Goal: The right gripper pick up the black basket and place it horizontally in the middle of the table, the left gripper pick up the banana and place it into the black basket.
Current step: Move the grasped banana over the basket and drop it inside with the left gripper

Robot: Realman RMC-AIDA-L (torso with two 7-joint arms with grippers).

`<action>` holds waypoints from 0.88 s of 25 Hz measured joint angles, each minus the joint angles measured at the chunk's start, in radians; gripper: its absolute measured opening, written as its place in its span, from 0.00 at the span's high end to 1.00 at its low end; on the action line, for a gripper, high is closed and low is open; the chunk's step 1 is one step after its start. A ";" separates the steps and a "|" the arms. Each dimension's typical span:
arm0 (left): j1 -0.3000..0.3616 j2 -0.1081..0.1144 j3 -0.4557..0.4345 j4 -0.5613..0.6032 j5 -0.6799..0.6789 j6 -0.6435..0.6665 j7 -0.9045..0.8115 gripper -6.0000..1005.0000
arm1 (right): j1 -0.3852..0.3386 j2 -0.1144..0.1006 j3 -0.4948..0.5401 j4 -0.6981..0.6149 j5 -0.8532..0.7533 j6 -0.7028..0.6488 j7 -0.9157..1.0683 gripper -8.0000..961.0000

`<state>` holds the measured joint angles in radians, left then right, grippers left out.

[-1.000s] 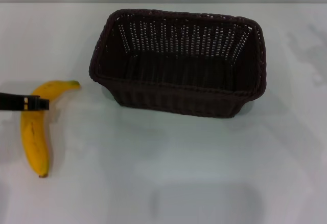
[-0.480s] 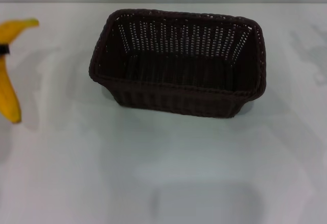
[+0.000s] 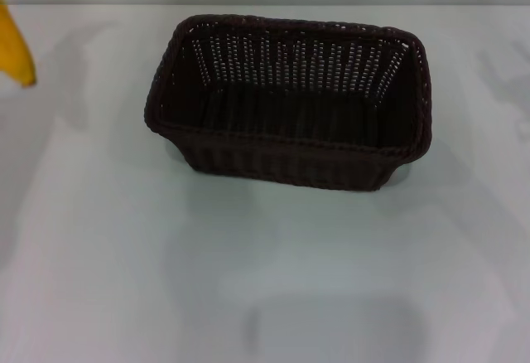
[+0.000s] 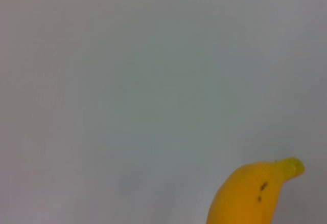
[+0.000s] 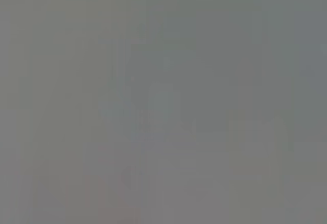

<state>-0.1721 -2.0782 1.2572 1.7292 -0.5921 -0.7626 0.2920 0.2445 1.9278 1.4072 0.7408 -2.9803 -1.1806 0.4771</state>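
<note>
The black basket [image 3: 290, 102] sits long-side across the table [image 3: 248, 280], open upward; the banana [image 3: 15, 48] hangs dark-end down, grip unseen.

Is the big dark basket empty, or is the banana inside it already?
Empty. The black basket stands upright on the table with only bare weave inside. The banana is off at the left edge, outside it.

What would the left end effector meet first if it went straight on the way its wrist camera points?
Probably only the bare table; the banana sits at that view's edge, and depth is unclear.
</note>
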 joint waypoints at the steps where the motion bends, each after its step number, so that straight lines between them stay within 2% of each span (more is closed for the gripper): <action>1: -0.001 0.000 0.000 -0.005 -0.038 0.027 0.035 0.46 | -0.002 0.000 0.000 0.000 0.000 0.000 0.000 0.31; 6: -0.017 0.002 0.000 -0.034 -0.199 0.067 0.180 0.45 | -0.004 0.003 0.001 0.004 0.000 0.000 0.000 0.31; 11: -0.026 0.000 0.039 -0.060 -0.322 0.066 0.291 0.45 | -0.002 0.005 0.001 0.008 0.000 0.001 0.000 0.31; 18: -0.041 -0.001 0.133 -0.081 -0.356 0.073 0.340 0.44 | -0.003 0.007 -0.003 0.011 0.000 -0.001 0.000 0.31; 22: -0.066 0.000 0.154 -0.144 -0.373 0.075 0.389 0.44 | -0.004 0.010 -0.009 0.011 0.000 -0.002 0.000 0.31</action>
<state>-0.2382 -2.0784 1.4112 1.5848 -0.9647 -0.6872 0.6809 0.2409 1.9382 1.3985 0.7518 -2.9808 -1.1827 0.4771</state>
